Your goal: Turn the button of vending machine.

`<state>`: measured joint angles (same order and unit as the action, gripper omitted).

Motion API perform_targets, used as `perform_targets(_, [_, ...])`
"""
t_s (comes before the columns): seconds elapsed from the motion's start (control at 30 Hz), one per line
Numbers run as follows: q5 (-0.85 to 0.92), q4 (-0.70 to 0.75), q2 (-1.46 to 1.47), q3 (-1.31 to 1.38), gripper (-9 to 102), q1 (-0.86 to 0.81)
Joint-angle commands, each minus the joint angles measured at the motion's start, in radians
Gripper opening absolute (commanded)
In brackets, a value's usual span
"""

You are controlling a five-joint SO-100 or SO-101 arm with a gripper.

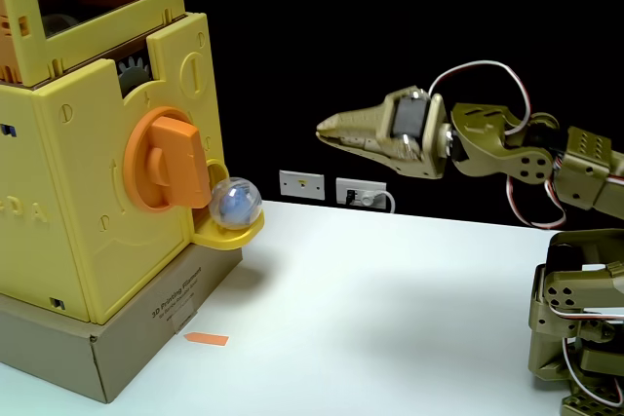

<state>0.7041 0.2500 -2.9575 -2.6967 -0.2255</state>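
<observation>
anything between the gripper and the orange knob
No: in the fixed view the gap between the gripper and the button is open air. The capsule sits lower, in the tray.

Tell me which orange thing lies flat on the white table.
The small orange arrow sticker on the white table; the orange button is mounted upright on the vending machine.

Arm point(546, 158) extended level, claw point(327, 128) closed, empty
</observation>
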Motion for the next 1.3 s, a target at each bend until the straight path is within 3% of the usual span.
perform_targets(0.0, [0.095, -0.014, -0.086, -0.049, -1, 0.021])
perform_targets(0.27, [-0.456, 0.028, -0.232, -0.245, -1, 0.072])
perform_targets(0.4, [-0.612, 0.104, -0.319, -0.333, -1, 0.077])
perform_targets(0.6, [-0.732, 0.321, -0.445, -0.4, 1, 0.066])
perform_targets(1.03, [-0.746, 0.686, -0.584, -0.468, 1, 0.08])
perform_targets(1.27, [-0.788, 0.73, -0.588, -0.523, 1, 0.109])
